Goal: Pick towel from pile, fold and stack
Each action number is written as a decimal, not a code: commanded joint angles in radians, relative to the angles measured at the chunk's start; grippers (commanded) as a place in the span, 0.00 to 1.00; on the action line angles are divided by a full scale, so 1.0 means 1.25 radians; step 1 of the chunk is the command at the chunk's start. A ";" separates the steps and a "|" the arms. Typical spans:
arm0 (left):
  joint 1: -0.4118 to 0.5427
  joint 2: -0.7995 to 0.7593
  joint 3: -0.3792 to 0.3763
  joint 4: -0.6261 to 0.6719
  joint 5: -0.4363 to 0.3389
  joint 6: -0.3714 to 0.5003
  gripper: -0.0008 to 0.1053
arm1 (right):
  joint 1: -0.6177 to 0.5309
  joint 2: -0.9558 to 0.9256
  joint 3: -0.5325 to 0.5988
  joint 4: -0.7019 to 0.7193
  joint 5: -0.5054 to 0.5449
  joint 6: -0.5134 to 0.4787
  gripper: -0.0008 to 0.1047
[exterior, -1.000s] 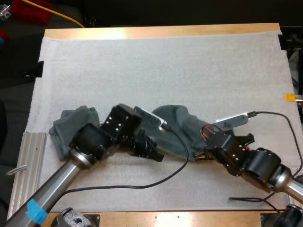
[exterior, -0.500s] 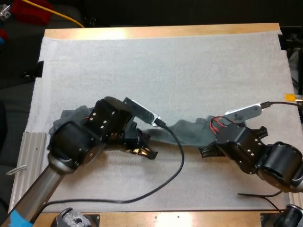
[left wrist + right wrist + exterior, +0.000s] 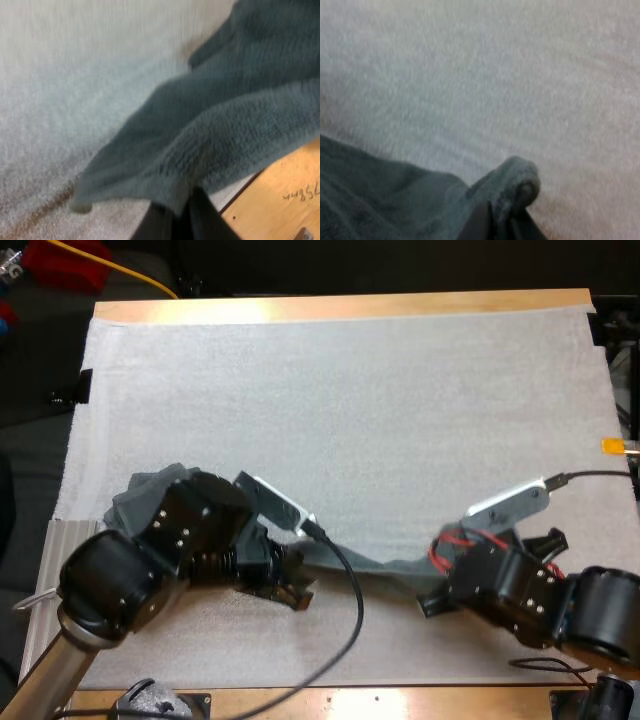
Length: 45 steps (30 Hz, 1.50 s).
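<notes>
Towel (image 3: pixel 378 562) lifted higher, L-gripper (image 3: pixel 181 212), R-gripper (image 3: pixel 499 217) pinching; scrawl (image 3: pixel 300 193) maybe "758".

The right gripper (image 3: pixel 500 221) pinches the towel (image 3: pixel 390 200) at its corner

High rear overview; wrist close-ups of towel (image 3: pixel 225 125)

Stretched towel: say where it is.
In the high view the stretched towel spans the near side of the mat, pinched between the left gripper and the right gripper.
</notes>
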 commanded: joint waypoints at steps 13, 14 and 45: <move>-0.159 -0.025 0.003 0.027 -0.204 -0.072 0.01 | 0.158 0.002 -0.012 0.159 0.145 0.172 0.02; -0.159 -0.024 0.010 0.024 -0.225 -0.071 0.01 | 0.155 0.011 -0.011 0.158 0.156 0.168 0.02; 0.140 0.201 0.075 -0.270 -0.229 0.159 0.01 | -0.293 0.295 -0.007 -0.218 -0.067 -0.058 0.02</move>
